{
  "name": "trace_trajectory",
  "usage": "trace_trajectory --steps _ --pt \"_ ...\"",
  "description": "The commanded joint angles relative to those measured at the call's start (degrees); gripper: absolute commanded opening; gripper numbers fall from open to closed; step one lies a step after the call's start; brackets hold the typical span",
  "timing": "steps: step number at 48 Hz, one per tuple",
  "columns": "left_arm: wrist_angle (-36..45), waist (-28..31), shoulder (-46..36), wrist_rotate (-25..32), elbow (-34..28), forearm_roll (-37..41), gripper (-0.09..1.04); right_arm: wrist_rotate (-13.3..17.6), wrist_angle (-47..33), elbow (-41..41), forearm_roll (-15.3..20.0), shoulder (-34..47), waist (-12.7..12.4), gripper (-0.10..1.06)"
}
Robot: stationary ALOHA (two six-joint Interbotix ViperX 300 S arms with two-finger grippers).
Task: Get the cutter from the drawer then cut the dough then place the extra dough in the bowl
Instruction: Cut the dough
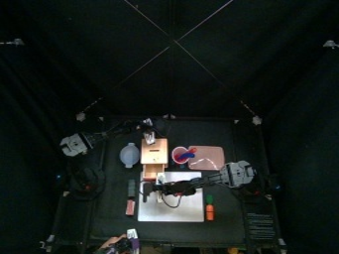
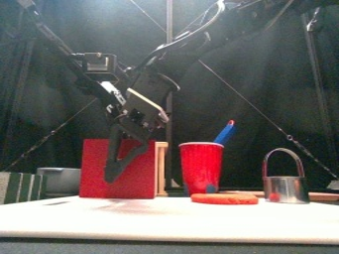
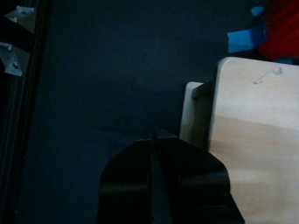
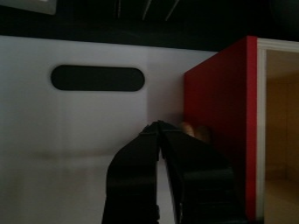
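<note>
The metal cutter (image 2: 282, 185) stands on the white cutting board (image 1: 176, 205) at the right. A flat red dough disc (image 2: 224, 198) lies beside it, also seen as the dough (image 1: 209, 210) in the top view. The red drawer front (image 2: 95, 171) stands at the board's left end. My right gripper (image 2: 121, 179) hangs shut just in front of it; in the right wrist view the right gripper (image 4: 162, 128) points at the board beside the red drawer front (image 4: 218, 96), nothing visibly between the jaws. My left gripper (image 3: 160, 136) is shut over bare table next to the wooden box (image 3: 257, 131).
A red cup (image 2: 201, 167) with a blue knife (image 2: 225, 131) stands behind the dough. The blue-grey bowl (image 1: 129, 154) sits left of the wooden box (image 1: 154, 154) at the back, and the bowl (image 2: 58, 180) shows low at the left in the front view.
</note>
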Motion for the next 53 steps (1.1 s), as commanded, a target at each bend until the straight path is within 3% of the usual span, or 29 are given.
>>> trace_trajectory --steps 1,35,43,53 --pt "-0.2 -0.3 -0.4 0.0 -0.6 -0.1 0.49 -0.4 0.4 -1.9 -1.8 -1.1 -2.1 0.28" --pt "-0.8 -0.5 -0.5 -0.2 0.2 -0.4 0.49 -0.6 0.4 -2.9 -8.1 -1.5 -7.6 0.28" --pt "-0.8 -0.5 -0.5 -1.0 0.4 -0.6 0.49 -0.4 0.4 -3.0 -7.7 -1.8 -8.1 0.28" --pt "-3.3 -0.5 -1.8 -2.4 1.0 -0.6 0.49 -0.2 0.4 -2.9 -6.9 -3.3 -6.8 0.28"
